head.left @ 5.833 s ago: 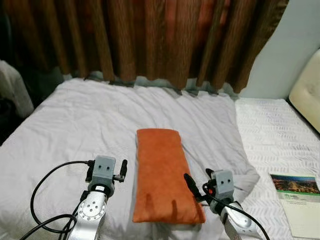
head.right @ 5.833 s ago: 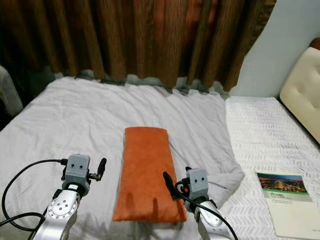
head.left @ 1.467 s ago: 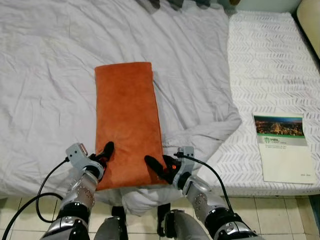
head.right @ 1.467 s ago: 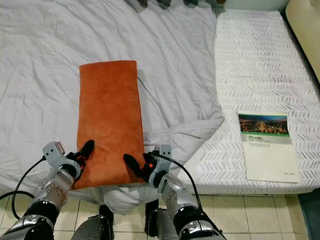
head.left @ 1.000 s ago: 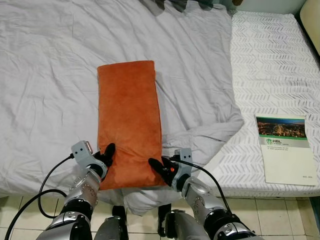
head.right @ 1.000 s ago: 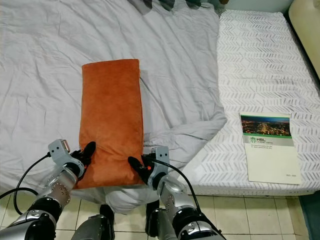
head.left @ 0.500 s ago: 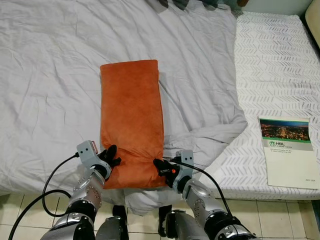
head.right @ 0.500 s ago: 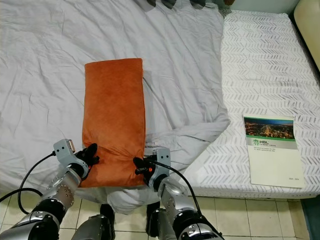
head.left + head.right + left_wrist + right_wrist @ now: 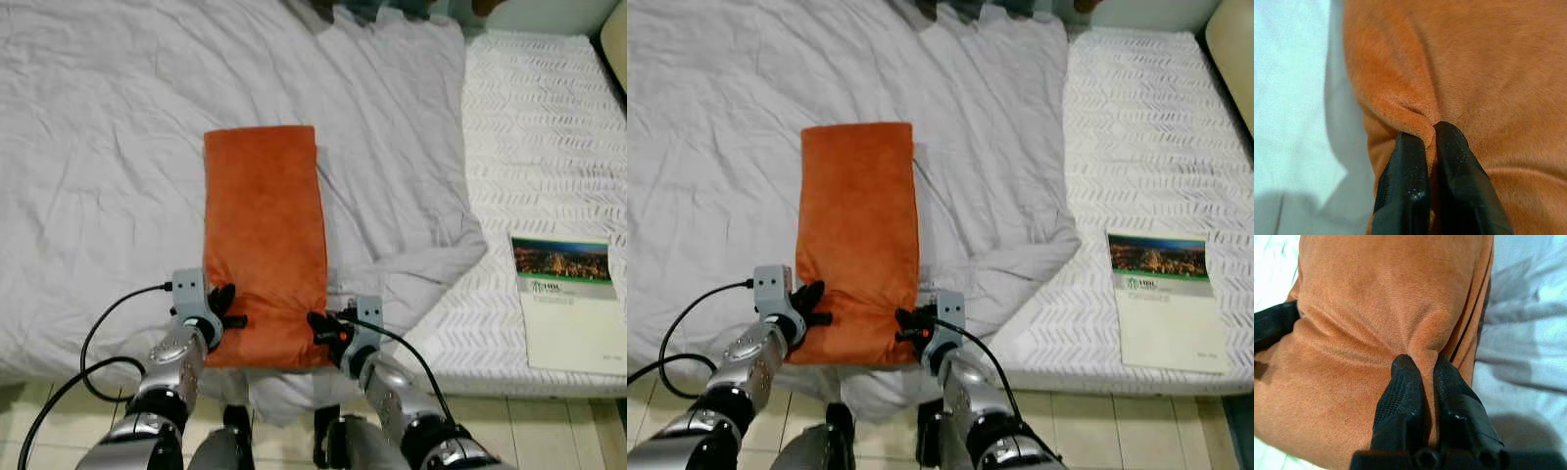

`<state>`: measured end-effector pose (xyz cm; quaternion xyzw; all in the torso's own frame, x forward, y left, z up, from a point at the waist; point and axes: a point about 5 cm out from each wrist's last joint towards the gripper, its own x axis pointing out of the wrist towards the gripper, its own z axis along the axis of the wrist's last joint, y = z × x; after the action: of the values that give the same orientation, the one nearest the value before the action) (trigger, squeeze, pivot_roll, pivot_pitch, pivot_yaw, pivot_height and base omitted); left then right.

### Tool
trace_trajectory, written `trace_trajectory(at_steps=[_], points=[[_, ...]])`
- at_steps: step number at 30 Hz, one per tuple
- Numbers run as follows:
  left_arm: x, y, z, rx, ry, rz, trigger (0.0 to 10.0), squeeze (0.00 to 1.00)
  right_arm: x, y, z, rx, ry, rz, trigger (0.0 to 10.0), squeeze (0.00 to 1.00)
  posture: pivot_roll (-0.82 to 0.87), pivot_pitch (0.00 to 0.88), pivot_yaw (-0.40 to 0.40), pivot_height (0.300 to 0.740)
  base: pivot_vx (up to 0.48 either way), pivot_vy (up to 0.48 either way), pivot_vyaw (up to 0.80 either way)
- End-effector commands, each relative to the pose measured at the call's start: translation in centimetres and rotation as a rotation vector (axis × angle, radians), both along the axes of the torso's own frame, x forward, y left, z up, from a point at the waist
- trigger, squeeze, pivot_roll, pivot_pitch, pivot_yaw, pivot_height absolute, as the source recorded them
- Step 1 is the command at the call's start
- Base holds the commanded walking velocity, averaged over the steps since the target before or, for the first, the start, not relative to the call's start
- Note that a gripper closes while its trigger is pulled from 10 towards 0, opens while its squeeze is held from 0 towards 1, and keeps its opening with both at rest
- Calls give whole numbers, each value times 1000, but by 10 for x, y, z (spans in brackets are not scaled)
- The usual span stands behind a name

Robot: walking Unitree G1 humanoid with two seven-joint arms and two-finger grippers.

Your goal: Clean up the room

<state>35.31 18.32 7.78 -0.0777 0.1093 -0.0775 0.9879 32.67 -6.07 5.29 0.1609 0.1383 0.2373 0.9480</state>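
A long orange pillow (image 9: 263, 230) lies lengthwise on the grey bedsheet (image 9: 98, 147), its near end at the bed's front edge. My left gripper (image 9: 228, 315) is shut on the pillow's near left corner; the left wrist view shows a fold of orange fabric (image 9: 1415, 117) pinched between the black fingers (image 9: 1403, 186). My right gripper (image 9: 319, 326) is shut on the near right corner, and in the right wrist view a ridge of fabric (image 9: 1427, 335) sits between its fingers (image 9: 1400, 391).
A booklet (image 9: 569, 302) with a city photo lies on the bare white mattress (image 9: 529, 127) to the right. A bunched sheet corner (image 9: 431, 264) lies right of the pillow. Tiled floor (image 9: 1097, 431) runs along the bed's front, with my legs below.
Both grippers closed in from the sides and now pinch the pillow's near corners. The camera view has drifted slightly, shifting the whole scene.
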Motion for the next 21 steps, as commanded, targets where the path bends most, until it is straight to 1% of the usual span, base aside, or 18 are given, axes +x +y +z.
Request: trace_trajectory(at_steps=[1,2,3,4,5,6,7,8,9,10,11,13,16,17,18,21], points=[[-4,1,-4,57,9,-39,0,0,-3,-17,-10,-23,36,-74,0,0,-5,309,-116,740,0,0,0],[1,6,7,96,-40,-44,0,0,2,-20,-2,-2,-3,-86,0,0,5,264,-107,740,0,0,0],[3,9,16,105,-73,-43,0,0,6,-22,5,10,-35,-93,0,0,11,235,-101,740,0,0,0],[3,9,16,105,-73,-43,0,0,6,-22,5,10,-35,-93,0,0,11,235,-101,740,0,0,0],[9,14,31,130,-128,-37,0,0,13,-25,17,32,-88,-115,0,0,27,167,-90,740,0,0,0],[12,16,40,142,-161,-35,0,0,17,-27,25,41,-124,-130,0,0,35,134,-85,740,0,0,0],[15,18,47,149,-184,-33,0,0,20,-28,32,48,-155,-141,0,0,35,134,-85,740,0,0,0],[15,18,47,149,-184,-33,0,0,20,-28,32,48,-155,-141,0,0,35,134,-85,740,0,0,0],[19,22,63,162,-233,-27,0,0,27,-29,50,56,-229,-151,0,0,46,69,-73,740,0,0,0],[19,22,63,162,-233,-27,0,0,27,-29,50,56,-229,-151,0,0,46,69,-73,740,0,0,0],[24,24,77,185,-276,-16,0,0,33,-32,67,36,-312,-160,0,0,48,41,-70,740,0,0,0],[27,23,85,204,-299,-10,0,0,37,-36,77,24,-357,-187,0,0,51,6,-65,740,0,0,0],[29,23,90,217,-312,-11,0,0,39,-40,84,26,-378,-208,0,0,51,6,-65,740,0,0,0],[30,20,94,213,-326,-23,0,0,40,-44,89,25,-401,-226,0,0,50,0,-58,740,0,0,0],[29,17,98,227,-350,-33,0,0,39,-51,94,3,-438,-250,0,0,48,0,-54,740,0,0,0],[24,5,103,268,-408,-92,0,0,31,-69,101,-56,-519,-318,0,0,53,0,-53,740,0,0,0]])
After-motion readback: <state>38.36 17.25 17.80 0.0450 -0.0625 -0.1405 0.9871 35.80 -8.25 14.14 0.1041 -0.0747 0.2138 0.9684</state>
